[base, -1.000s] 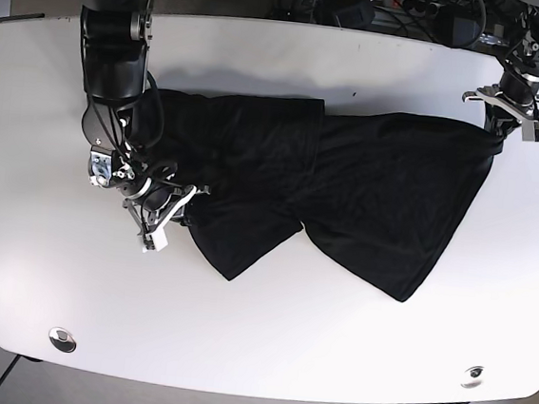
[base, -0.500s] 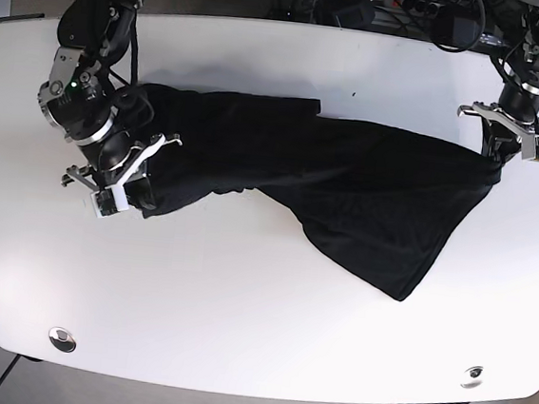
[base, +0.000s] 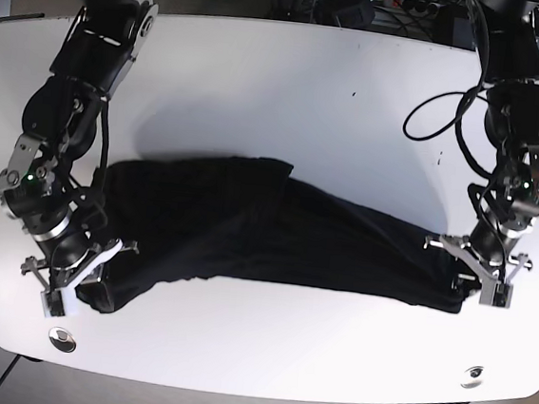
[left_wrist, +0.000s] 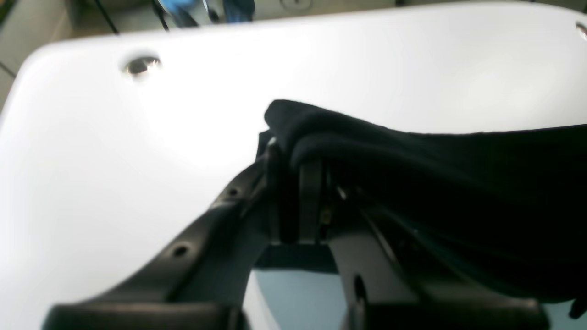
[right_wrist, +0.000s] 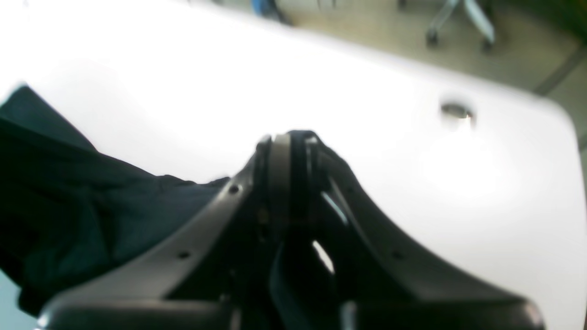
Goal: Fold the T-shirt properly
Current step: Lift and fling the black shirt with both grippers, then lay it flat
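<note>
The T-shirt (base: 276, 236) is plain black, the table (base: 290, 89) glossy white, and both arms black.

No readable text, label, brand, number or sign in any view.

Two black jointed arms — loose black cables, small green indicator lights, silver-white brackets at each tool.

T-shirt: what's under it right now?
Under the black T-shirt only the white table shows around its edges. Both grippers, left and right, clamp its ends; anything beneath the cloth is hidden.
</note>
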Controlling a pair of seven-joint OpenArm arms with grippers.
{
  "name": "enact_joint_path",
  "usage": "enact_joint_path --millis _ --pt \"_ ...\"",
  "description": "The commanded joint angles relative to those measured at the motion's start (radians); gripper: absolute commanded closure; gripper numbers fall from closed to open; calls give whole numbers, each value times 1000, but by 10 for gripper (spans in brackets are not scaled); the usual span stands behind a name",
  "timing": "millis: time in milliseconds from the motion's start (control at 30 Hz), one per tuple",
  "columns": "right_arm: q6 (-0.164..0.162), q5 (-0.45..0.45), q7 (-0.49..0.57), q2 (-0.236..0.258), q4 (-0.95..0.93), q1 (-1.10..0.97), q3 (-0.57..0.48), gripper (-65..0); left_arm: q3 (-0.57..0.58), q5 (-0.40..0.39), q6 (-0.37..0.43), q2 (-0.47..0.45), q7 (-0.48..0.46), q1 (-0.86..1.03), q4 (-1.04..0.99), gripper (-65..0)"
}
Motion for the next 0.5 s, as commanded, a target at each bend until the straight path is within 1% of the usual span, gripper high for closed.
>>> enact_joint_path --millis 33,100,167,200,267,367,433,500 --pt "-4 3 28 28 -43 118 0 -19 34 24 5 -18 -21 -129 -66 -6" --pt "-4 3 28 40 -104 221 -36 -19 57 38 3 -18 -23 -255 -172 -6" --pt "-4 3 28 66 -169 321 -67 -19 60 38 3 -18 -23 -380 -268 -6" --pt "-4 3 28 80 -210 399 -81 -19 61 38 1 -18 -23 -476 -324 -6" --pt "-4 3 28 89 -256 500 -106 -19 61 40 -20 -18 -23 -600 -381 -6" --pt "-4 3 28 117 -316 652 -150 -19 61 41 -37 -35 -23 -776 -466 -6" --pt "-4 3 28 120 -339 726 -176 -19 61 41 -37 -44 -23 -856 -496 -6" --pt "-4 3 28 121 -341 763 -190 -19 61 40 -37 -46 -20 -879 -497 -6"
